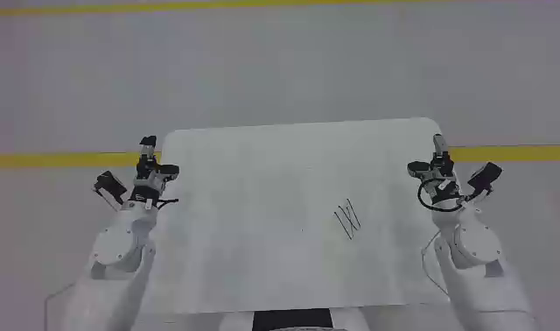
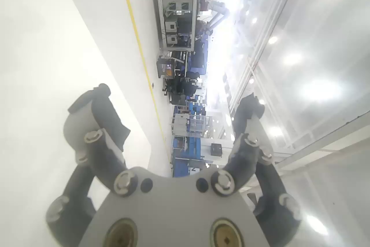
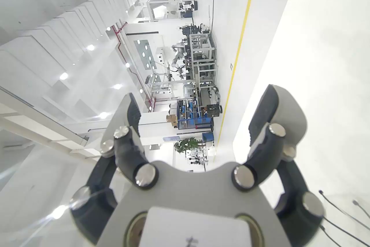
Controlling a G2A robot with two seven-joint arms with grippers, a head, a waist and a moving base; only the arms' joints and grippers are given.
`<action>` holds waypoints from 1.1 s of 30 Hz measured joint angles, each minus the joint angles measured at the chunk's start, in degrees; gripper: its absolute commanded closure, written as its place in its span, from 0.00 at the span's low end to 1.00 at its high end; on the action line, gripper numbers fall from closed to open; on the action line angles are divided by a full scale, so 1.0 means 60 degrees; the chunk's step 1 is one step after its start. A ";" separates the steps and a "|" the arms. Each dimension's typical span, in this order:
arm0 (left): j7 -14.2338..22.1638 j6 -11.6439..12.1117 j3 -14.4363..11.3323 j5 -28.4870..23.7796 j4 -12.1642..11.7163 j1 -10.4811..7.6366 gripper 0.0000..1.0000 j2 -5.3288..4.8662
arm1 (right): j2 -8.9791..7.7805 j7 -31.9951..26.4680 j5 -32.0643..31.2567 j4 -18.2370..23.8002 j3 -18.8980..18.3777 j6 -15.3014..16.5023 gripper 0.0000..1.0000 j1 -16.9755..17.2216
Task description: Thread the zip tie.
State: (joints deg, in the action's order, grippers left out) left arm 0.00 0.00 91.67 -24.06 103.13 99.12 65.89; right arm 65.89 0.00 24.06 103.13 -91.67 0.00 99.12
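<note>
When I look down from above, a few thin black zip ties (image 1: 347, 219) lie loose on the white table (image 1: 262, 200), between the middle and the right edge. The left gripper (image 1: 147, 156) hangs by the left edge, close to the far corner. The right gripper (image 1: 437, 151) hangs by the right edge, close to the other far corner. Both are well apart from the ties. From the left wrist, the left gripper (image 2: 176, 97) is wide open and holds nothing. From the right wrist, the right gripper (image 3: 201, 95) is wide open too, with the ties (image 3: 321, 192) lying on the table to one side of it. I think the job has not begun: no tie is picked up, and none is threaded.
</note>
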 measured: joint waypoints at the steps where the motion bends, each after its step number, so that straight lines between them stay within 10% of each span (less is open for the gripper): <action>1: 0.0000 0.0000 0.0000 0.0000 0.0000 0.0000 0.00 0.0000 | 0.0000 0.0000 0.0000 0.0000 0.0000 0.0000 0.22 0.0000; 2: 0.0000 0.0000 0.0000 0.0000 0.0000 0.0000 0.00 0.0000 | 0.0000 0.0000 0.0000 0.0000 0.0000 0.0000 0.00 0.0000; 3: 0.0000 0.0000 0.0000 0.0000 0.0000 0.0000 0.00 0.0000 | 0.0000 0.0000 0.0000 0.0000 0.0000 0.0000 0.00 0.0000; 4: 0.0000 0.0000 0.0000 0.0000 0.0000 0.0000 0.00 0.0000 | 0.0000 0.0000 0.0000 0.0000 0.0000 0.0000 0.22 0.0000; 5: 0.0000 0.0000 0.0000 0.0000 0.0000 0.0000 0.00 0.0000 | 0.0000 0.0000 0.0000 0.0000 0.0000 0.0000 0.00 0.0000; 6: 0.0000 0.0000 0.0000 0.0000 0.0000 0.0000 0.00 0.0000 | 0.0000 0.0000 0.0000 0.0000 0.0000 0.0000 0.22 0.0000; 7: 0.0000 0.0000 0.0000 0.0000 0.0000 0.0000 0.22 0.0000 | 0.0000 0.0000 0.0000 0.0000 0.0000 0.0000 0.22 0.0000; 8: 0.0000 0.0000 0.0000 0.0000 0.0000 0.0000 0.00 0.0000 | 0.0000 0.0000 0.0000 0.0000 0.0000 0.0000 0.22 0.0000; 9: 0.0000 0.0000 0.0000 0.0000 0.0000 0.0000 0.22 0.0000 | 0.0000 0.0000 0.0000 0.0000 0.0000 0.0000 0.00 0.0000; 10: 0.0000 0.0000 0.0000 0.0000 0.0000 0.0000 0.00 0.0000 | 0.0000 0.0000 0.0000 0.0000 0.0000 0.0000 0.00 0.0000; 11: 0.0000 0.0000 0.0000 0.0000 0.0000 0.0000 0.22 0.0000 | 0.0000 0.0000 0.0000 0.0000 0.0000 0.0000 0.22 0.0000; 12: 0.0000 0.0000 0.0000 0.0000 0.0000 0.0000 0.00 0.0000 | 0.0000 0.0000 0.0000 0.0000 0.0000 0.0000 0.00 0.0000; 16: 0.0000 0.0000 0.0000 0.0000 0.0000 0.0000 0.00 0.0000 | -0.0018 -0.0052 -0.0052 0.0034 0.0007 0.0039 0.00 -0.0013; 28: 0.0000 0.0000 0.0000 0.0000 0.0000 0.0000 0.00 0.0000 | -0.0504 -0.6296 -0.4617 -0.0339 -0.0219 0.2145 0.00 -0.0157; 33: 0.0000 0.0000 0.0000 0.0000 0.0000 0.0000 0.00 0.0000 | -0.0502 -0.6107 -0.4531 -0.0334 -0.0220 0.2031 0.00 -0.0154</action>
State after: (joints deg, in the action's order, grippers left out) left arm 0.00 0.00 91.67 -24.06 103.13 99.12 65.89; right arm 62.88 -36.64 -3.12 101.13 -93.00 12.19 98.20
